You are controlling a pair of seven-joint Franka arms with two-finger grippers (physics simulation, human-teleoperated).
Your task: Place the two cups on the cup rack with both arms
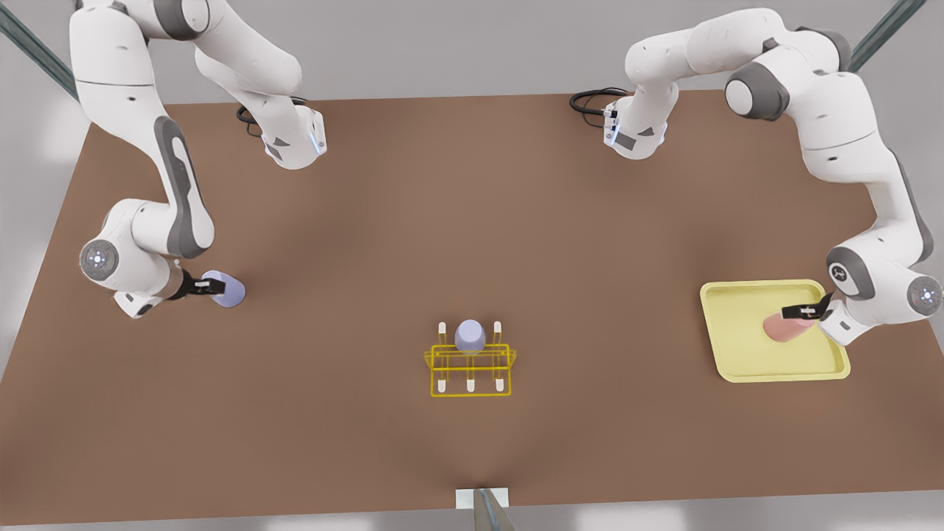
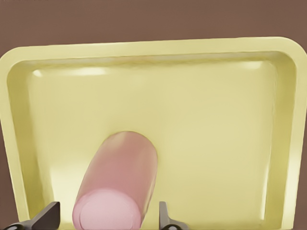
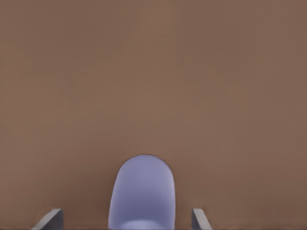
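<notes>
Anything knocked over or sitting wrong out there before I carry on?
Both cups stand upside down: the pink cup in the tray, between the left end effector's open fingers; the lavender cup on the table, between the right end effector's. The rack stands upright.

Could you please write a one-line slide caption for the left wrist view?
Left end effector open around the salmon pink cup standing upside down in the pale yellow tray.
</notes>
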